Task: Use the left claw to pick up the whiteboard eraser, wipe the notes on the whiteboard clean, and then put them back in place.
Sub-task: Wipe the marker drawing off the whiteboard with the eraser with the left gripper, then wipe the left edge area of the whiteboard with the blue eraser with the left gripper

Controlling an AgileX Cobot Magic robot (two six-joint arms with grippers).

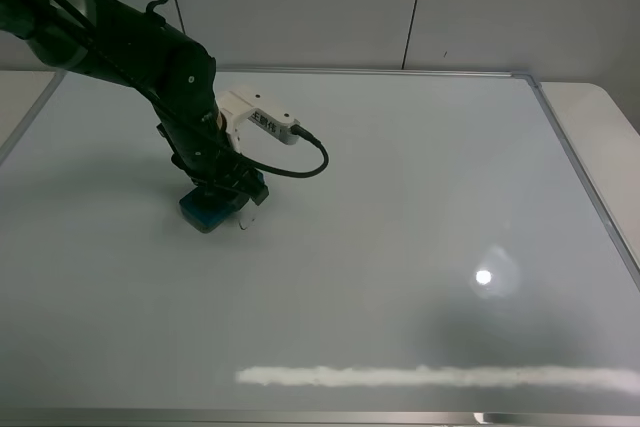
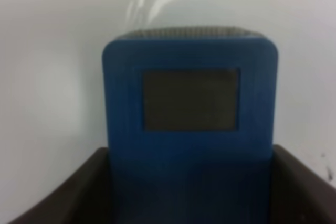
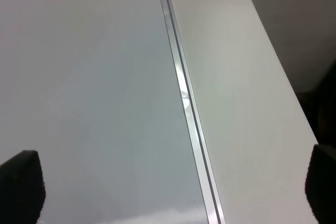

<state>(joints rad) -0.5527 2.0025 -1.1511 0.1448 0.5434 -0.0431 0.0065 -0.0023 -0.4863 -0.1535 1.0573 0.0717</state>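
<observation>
One step of three appears done: the left claw (image 1: 224,189) is clamped on the whiteboard eraser (image 1: 206,211), which is pressed to the whiteboard (image 1: 420,177), left of centre. Wiping looks under way, and a faint trace of the notes (image 1: 245,222) shows just beside the eraser. Finishing the wipe and returning the eraser are outstanding. The right gripper (image 3: 173,184) hangs with jaws wide apart. Any writing beneath the eraser is hidden, and the left wrist close-up is blurred.
</observation>
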